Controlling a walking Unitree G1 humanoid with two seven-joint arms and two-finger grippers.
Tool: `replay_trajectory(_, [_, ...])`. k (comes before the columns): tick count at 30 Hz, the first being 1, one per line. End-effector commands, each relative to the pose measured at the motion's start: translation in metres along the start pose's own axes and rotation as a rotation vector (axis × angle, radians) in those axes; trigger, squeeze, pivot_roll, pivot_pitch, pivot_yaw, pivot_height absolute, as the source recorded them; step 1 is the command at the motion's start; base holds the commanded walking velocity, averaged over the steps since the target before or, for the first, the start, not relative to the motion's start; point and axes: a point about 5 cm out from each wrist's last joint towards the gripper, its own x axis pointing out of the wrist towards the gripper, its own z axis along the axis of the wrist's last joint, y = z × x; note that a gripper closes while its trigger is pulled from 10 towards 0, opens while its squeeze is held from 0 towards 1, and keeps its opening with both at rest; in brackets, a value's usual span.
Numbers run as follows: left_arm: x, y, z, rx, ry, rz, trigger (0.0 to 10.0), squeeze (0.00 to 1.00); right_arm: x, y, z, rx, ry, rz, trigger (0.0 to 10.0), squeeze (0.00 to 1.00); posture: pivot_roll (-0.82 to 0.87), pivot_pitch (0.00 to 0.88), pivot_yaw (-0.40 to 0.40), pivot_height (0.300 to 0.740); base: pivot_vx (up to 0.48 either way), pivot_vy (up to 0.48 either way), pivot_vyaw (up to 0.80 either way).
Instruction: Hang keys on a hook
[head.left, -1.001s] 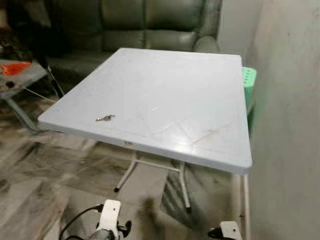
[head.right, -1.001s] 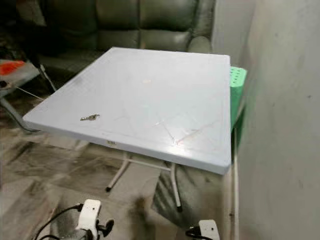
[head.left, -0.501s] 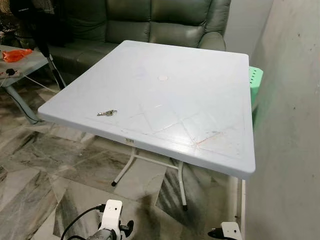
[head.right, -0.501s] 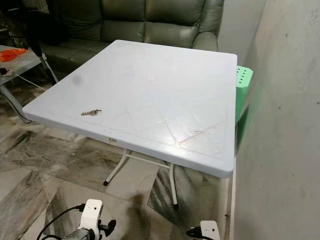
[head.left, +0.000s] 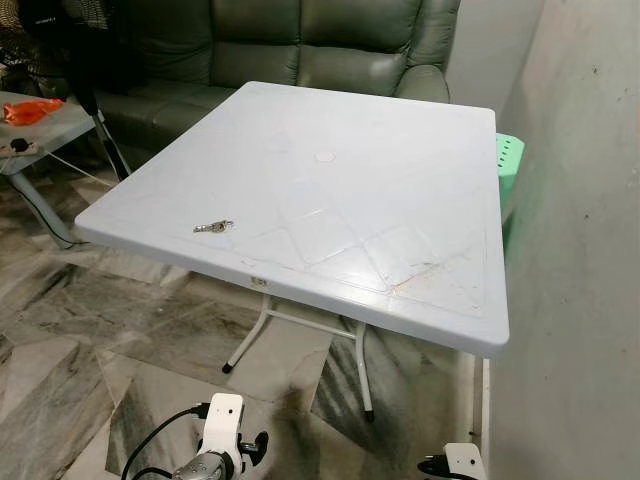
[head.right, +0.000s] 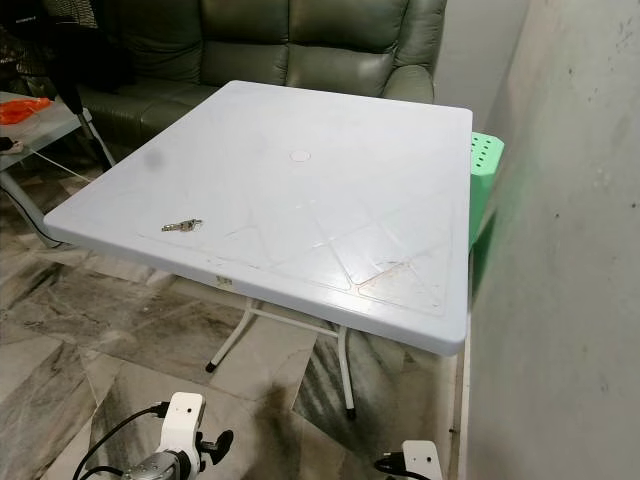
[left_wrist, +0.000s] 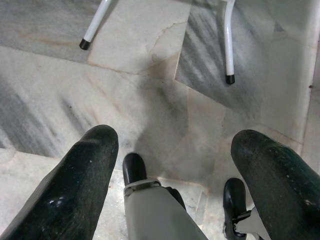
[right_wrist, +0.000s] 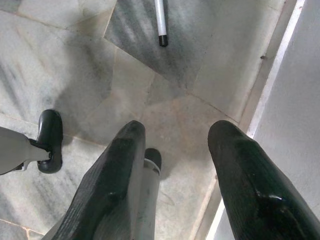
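1. Left gripper (left_wrist: 170, 165) and right gripper (right_wrist: 172, 150) hang low over the veined marble floor (head.left: 60, 330); wrist views show both sets of jaws spread, empty, with the robot's black feet below.
2. Head views add the keys (head.left: 213, 227): small metal bunch lying flat near the near-left edge of the white plastic folding table (head.left: 400, 200), well apart from both grippers.
3. Beyond: green leather sofa (head.left: 300, 40); green perforated chair (head.left: 505, 170) against the rough wall.
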Motion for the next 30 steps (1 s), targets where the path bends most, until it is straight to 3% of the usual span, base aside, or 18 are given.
replay_trajectory(1, [-0.0009, 0.0034, -0.0020, -0.013, 0.006, 0.013, 10.0, 0.00, -0.0007, -0.0021, -0.0005, 0.014, -0.007, -0.005, 10.0, 0.00, -0.04, 0.000, -0.008, 0.740, 0.000, 0.000, 0.00])
replay_trajectory(8, [-0.0014, 0.0033, -0.0043, -0.019, 0.012, 0.014, 10.0, 0.00, -0.0019, -0.0034, -0.0043, 0.018, 0.003, -0.008, 10.0, 0.00, -0.04, 0.000, -0.012, 0.740, 0.000, 0.178, 0.00])
replay_trajectory(30, [-0.0004, 0.0018, -0.0012, -0.025, 0.004, 0.014, 10.0, 0.00, -0.0022, -0.0046, -0.0053, 0.019, 0.009, -0.010, 10.0, 0.00, -0.04, 0.000, -0.017, 0.740, 0.000, 0.429, 0.00])
